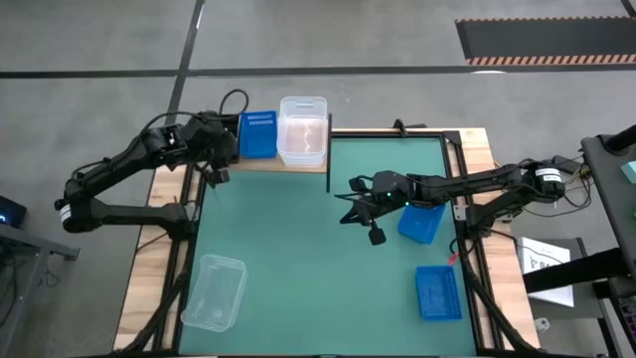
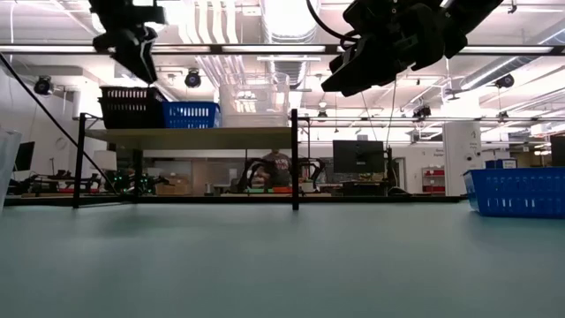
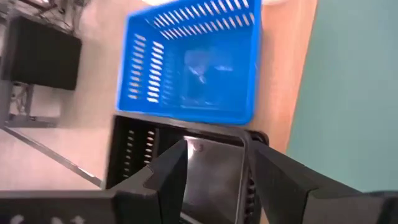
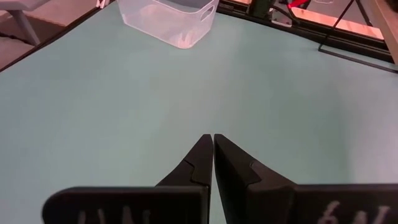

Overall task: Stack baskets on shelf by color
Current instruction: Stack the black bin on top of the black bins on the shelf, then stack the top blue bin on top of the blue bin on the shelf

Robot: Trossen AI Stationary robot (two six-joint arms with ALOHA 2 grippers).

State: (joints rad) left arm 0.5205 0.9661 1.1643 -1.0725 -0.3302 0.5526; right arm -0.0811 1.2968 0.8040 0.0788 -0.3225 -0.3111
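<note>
The wooden shelf (image 1: 298,165) stands at the mat's far left. On it, from left to right, sit a black mesh basket (image 3: 134,155), a blue basket (image 1: 257,134) and a clear basket (image 1: 303,129). My left gripper (image 3: 217,149) is open and hovers above the black basket; in the low view it (image 2: 132,49) is clear of the basket (image 2: 131,106). My right gripper (image 4: 213,149) is shut and empty. It hangs above the bare mat near the middle (image 1: 350,207).
A blue basket (image 1: 421,223) lies on the mat under my right arm. Another blue one (image 1: 438,292) lies near the front right. A clear basket (image 1: 214,291) lies at the front left. The green mat (image 1: 318,268) is bare between them.
</note>
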